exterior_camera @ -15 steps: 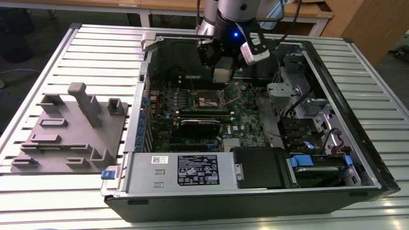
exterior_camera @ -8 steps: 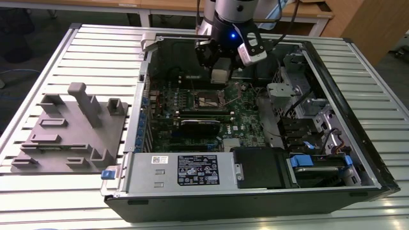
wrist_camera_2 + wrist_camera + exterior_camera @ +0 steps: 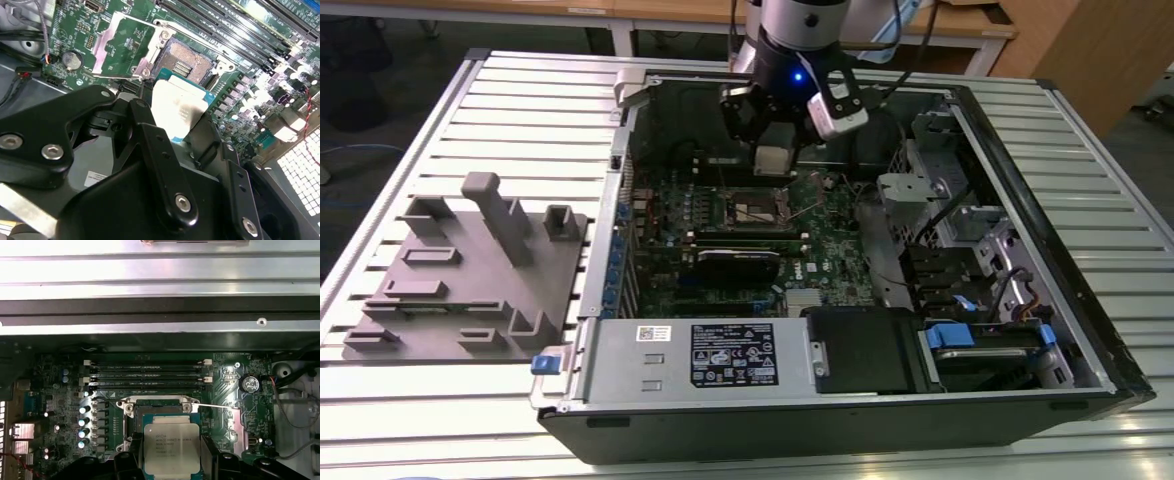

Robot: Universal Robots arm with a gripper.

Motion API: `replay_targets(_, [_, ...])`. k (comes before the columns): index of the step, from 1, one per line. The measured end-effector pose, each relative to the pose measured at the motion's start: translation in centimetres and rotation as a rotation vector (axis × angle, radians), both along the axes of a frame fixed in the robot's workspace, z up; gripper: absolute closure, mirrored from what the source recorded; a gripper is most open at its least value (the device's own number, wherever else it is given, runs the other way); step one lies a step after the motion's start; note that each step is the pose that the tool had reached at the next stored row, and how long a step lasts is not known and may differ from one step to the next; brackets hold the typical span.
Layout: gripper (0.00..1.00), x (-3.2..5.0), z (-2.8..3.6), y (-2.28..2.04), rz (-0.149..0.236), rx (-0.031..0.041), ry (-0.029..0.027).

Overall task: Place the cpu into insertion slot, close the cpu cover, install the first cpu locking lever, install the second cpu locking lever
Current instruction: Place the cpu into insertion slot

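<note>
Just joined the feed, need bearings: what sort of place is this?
Probably a lab or workshop bench for PC assembly: an open computer case lies on a slotted metal table, a grey fixture block beside it, wooden desks beyond.

Black angular hand (image 3: 177, 122) studded with silver screws (image 3: 182, 202).

Exterior view looks down at the insertion slot (image 3: 758, 208) from high and well back; both my wrist views share that slot close up, first square-on, second obliquely.
</note>
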State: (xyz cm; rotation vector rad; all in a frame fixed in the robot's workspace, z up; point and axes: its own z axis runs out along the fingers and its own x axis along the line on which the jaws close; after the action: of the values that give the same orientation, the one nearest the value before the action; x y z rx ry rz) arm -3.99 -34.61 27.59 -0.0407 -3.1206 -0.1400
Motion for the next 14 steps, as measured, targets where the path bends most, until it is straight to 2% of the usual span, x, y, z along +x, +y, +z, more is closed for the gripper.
replay_targets(7, [0.46, -0.36, -0.59, 0.0, 0.0, -0.0001, 0.0])
replay_targets(14, [0.46, -0.52, -0.75, 0.0, 0.0, -0.0003, 0.0001])
